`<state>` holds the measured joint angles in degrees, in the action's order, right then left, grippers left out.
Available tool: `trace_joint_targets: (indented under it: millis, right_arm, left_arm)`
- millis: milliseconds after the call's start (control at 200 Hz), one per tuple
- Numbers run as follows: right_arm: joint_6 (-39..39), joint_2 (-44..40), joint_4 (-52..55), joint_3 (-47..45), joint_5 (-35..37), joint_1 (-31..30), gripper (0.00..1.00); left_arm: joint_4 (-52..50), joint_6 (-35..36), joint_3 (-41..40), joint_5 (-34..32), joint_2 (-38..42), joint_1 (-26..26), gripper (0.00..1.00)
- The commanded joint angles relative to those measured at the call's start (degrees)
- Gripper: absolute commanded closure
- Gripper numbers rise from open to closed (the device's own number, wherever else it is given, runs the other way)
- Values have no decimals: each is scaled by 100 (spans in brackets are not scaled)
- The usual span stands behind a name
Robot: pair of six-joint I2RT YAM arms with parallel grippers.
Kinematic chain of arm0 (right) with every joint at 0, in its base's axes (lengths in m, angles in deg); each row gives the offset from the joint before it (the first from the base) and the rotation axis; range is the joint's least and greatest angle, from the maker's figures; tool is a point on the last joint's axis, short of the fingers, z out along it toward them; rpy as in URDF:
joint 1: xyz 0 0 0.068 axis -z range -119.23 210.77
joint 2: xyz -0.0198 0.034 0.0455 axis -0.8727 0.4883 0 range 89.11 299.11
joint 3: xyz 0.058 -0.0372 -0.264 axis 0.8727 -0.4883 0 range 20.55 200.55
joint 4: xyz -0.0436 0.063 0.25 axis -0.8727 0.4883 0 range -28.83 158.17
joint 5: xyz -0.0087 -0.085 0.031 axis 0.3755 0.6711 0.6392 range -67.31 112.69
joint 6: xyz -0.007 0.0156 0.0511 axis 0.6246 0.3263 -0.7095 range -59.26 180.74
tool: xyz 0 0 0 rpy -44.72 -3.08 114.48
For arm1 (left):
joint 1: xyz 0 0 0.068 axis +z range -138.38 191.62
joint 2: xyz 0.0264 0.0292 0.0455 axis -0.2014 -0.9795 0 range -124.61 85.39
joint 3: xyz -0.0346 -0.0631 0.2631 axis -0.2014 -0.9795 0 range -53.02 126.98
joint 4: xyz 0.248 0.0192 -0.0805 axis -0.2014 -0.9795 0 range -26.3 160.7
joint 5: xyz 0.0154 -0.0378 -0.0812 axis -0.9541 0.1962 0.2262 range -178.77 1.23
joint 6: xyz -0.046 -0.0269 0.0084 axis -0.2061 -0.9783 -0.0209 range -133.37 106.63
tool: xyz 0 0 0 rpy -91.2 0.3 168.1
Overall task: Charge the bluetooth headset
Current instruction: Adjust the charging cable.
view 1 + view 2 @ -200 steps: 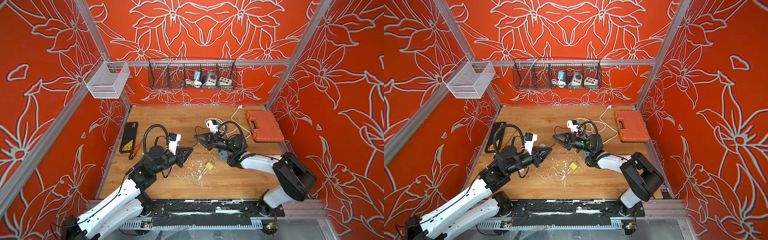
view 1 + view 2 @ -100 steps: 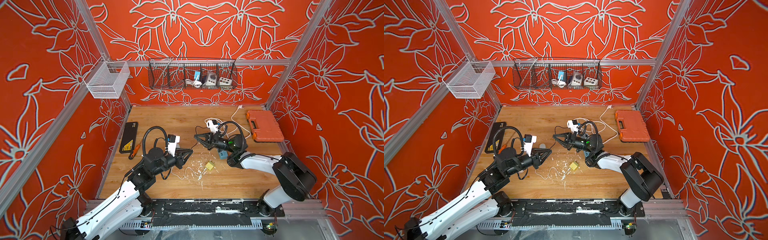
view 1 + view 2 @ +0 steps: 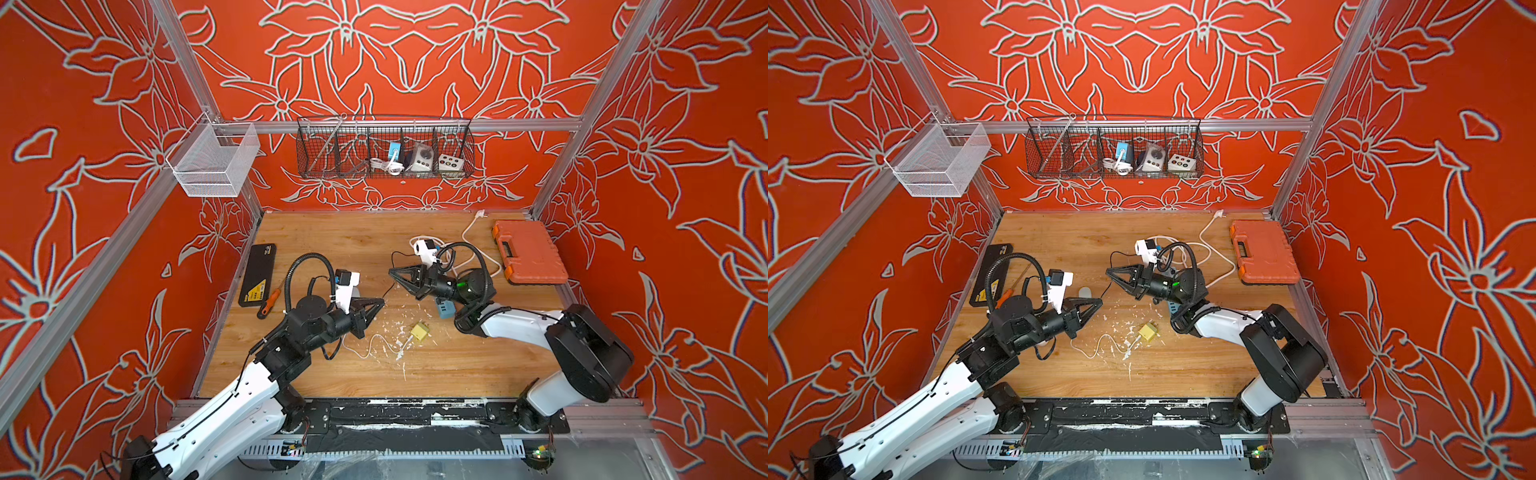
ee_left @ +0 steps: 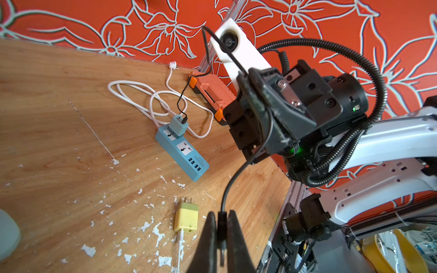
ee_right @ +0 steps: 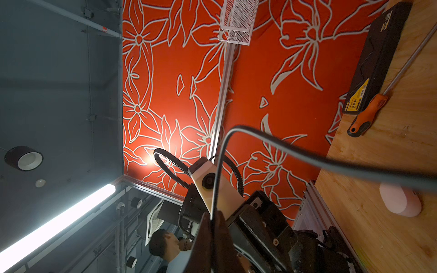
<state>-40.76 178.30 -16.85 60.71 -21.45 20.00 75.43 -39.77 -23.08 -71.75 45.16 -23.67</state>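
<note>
Here headset (image 3: 1085, 292) lies beside left end effector (image 3: 1099, 301) pinching cable (image 4: 223, 203).

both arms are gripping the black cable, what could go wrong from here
1. The black cable runs from the left end effector through the right end effector to the adapter in the power strip. A hard pull may unplug the adapter or drag the strip.
2. The left end effector pinches the plug itself, and no view shows the port on the white headset case, so lining up may fail.
</note>
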Motion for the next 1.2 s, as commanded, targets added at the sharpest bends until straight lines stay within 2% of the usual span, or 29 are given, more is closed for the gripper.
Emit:
trace_joint_targets:
  millis: [0,100,190,335,415,645,691,771,826,901,941,1036,1196]
  right_arm:
    - [-101,7,-275,84,33,35,93]
    - [-91,19,-275,33,-4,72,93]
    - [-50,26,-275,-79,-77,167,90]
    - [44,58,-273,-303,-352,388,71]
    - [198,47,-253,-502,-528,502,66]
    - [822,-264,104,-1231,-979,940,63]
    - [1217,-495,538,-1286,-1097,987,63]
    - [2321,-1178,2154,-1199,-1193,1021,63]
    - [3467,-1809,3874,-936,-1139,1026,63]
    - [5491,-2719,6897,-233,-583,1013,62]
    - [6255,-3051,7792,55,-281,1007,61]
    - [7126,-3439,8574,434,-104,1013,60]
    - [7424,-3217,8337,580,-660,948,61]
  left_arm:
    - [-60,14,-29,-10,81,22,95]
    - [-118,23,7,-5,101,19,100]
    - [-268,52,77,-22,142,22,100]
    - [-882,205,391,-125,174,17,100]
    - [-1421,364,687,-132,72,26,100]
    - [-2895,849,1674,280,-604,182,100]
    - [-3093,935,1843,453,-737,222,100]
    - [-3421,1095,2087,725,-968,272,100]
    - [-3627,1200,2225,911,-1100,299,100]
    - [-3851,1303,2351,1128,-1211,334,100]
    - [-3959,1377,2421,1260,-1261,338,100]
    - [-4222,1561,2603,1633,-1395,338,100]
    - [-4646,1858,2897,2139,-1697,338,100]
